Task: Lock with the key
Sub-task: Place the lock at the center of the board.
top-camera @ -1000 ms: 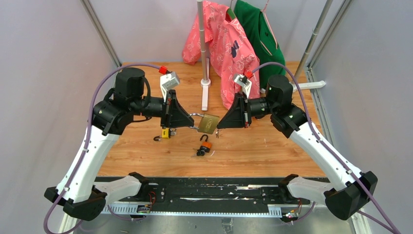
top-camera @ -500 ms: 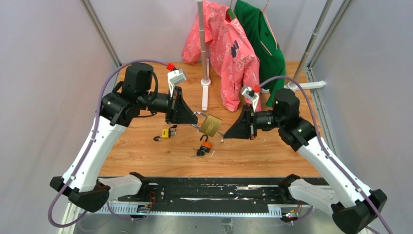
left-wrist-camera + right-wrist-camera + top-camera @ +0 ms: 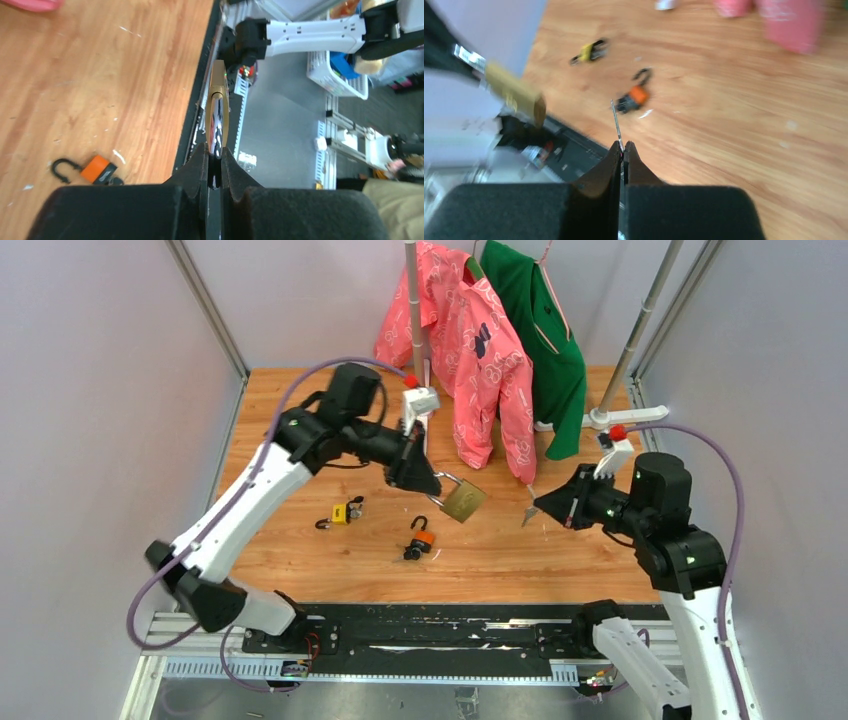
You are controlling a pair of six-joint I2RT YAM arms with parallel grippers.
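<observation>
With the brass padlock [image 3: 463, 501] clamped in the left claw [image 3: 437, 483] and the key [image 3: 527, 512] pinched in the right claw [image 3: 541, 507], putting both down is judged the step required next.

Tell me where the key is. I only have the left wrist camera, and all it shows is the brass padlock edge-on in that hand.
Observer: The right hand pinches the key, off to the right-arm side of the brass padlock.
Operator: Is it in the lock yet?
Observer: No. Bare table shows between the key and the padlock; they are apart.
Operator: Anything down there besides the orange padlock?
Observer: A yellow padlock lies on the table, on the left-arm side of the orange padlock.
</observation>
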